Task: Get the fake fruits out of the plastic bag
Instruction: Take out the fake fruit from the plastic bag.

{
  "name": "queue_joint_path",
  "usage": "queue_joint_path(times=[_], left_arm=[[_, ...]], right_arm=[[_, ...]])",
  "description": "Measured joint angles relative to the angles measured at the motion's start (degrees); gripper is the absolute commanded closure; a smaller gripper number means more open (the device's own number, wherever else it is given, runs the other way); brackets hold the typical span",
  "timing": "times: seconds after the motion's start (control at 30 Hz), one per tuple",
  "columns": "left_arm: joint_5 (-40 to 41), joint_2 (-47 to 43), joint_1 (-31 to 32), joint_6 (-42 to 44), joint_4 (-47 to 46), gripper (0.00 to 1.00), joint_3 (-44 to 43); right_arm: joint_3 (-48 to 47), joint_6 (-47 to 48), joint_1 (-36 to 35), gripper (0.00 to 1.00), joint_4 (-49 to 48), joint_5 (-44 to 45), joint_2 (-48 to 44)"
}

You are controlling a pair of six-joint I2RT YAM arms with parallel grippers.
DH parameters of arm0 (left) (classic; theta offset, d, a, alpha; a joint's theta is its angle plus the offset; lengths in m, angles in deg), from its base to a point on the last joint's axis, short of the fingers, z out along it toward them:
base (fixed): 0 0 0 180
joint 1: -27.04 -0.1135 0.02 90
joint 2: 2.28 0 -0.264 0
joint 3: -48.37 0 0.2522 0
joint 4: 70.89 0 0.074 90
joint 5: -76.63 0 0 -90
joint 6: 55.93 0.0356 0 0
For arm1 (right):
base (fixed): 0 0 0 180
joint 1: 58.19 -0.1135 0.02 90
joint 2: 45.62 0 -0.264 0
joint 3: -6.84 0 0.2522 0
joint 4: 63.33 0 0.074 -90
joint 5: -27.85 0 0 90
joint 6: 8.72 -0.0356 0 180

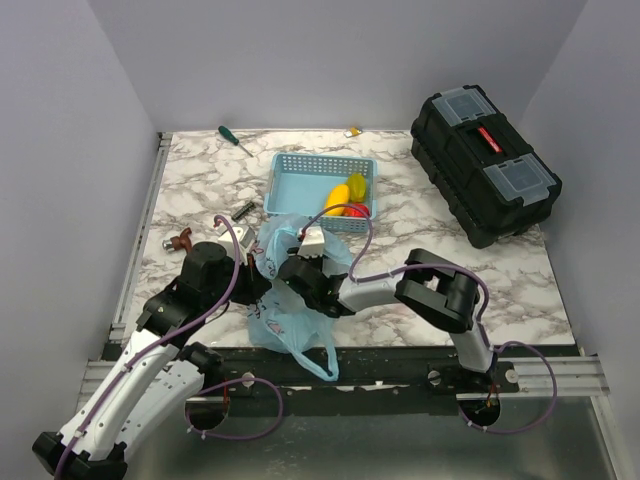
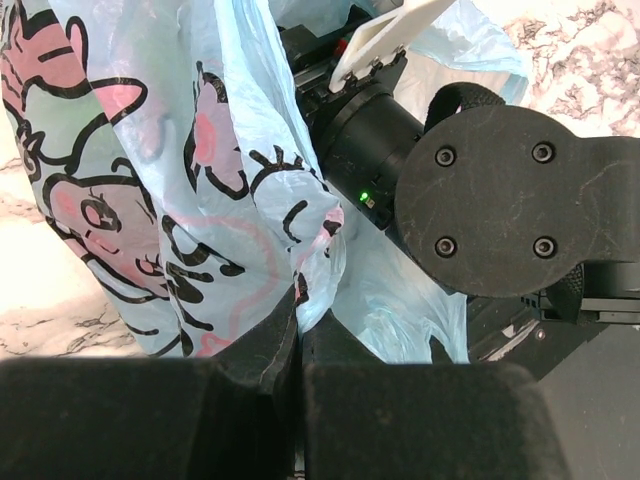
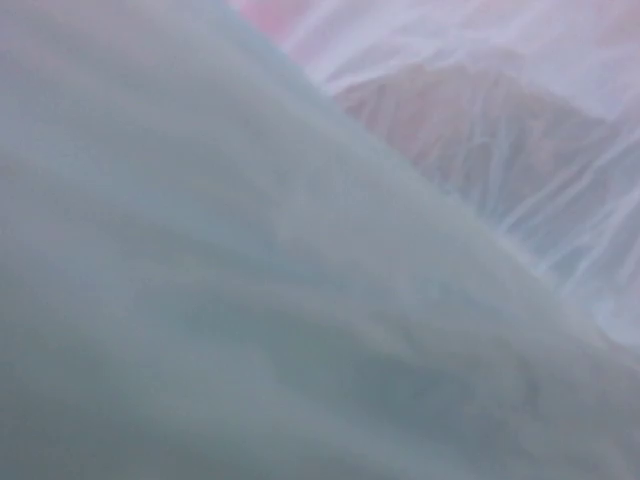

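Left gripper (image 2: 298, 345) pinches the plastic bag (image 2: 180, 200); right gripper (image 1: 287, 268) (grip untellable) reaches inside.

A robotics lab cell: plain pale partition walls (image 1: 330, 60) box in a marble-patterned counter (image 1: 400, 215), two cabled black-and-white robot arms (image 1: 145, 365) bolted to its metal rail (image 1: 565, 372), a black plastic toolbox (image 1: 485, 165).

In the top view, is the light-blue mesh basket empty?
No: yellow fruits and a red one lie inside the mesh basket, at its right end.
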Motion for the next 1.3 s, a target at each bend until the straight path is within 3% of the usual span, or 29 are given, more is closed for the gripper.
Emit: queue_joint_path(times=[0.1, 0.2, 0.5, 1.1, 1.3], left_arm=[[0.0, 0.0, 0.0, 0.0, 0.0, 1.0, 0.0], [0.0, 0.0, 0.0, 0.0, 0.0, 1.0, 0.0], [0.0, 0.3, 0.2, 0.0, 0.0, 1.0, 0.0], [0.0, 0.3, 0.3, 0.0, 0.0, 1.0, 0.0], [0.0, 0.3, 0.3, 0.0, 0.0, 1.0, 0.0]], right_arm=[[0.2, 1.1, 0.1, 0.95, 0.0, -1.3, -0.5], [0.7, 2.1, 0.2, 0.99, 0.7, -3.7, -1.7], [7.1, 1.7, 0.1, 0.99, 2.4, -12.7, -11.5], [16.8, 1.9, 0.1, 0.99, 1.8, -44.4, -31.0], [18.7, 2.6, 0.1, 0.99, 2.4, -49.1, -38.2]])
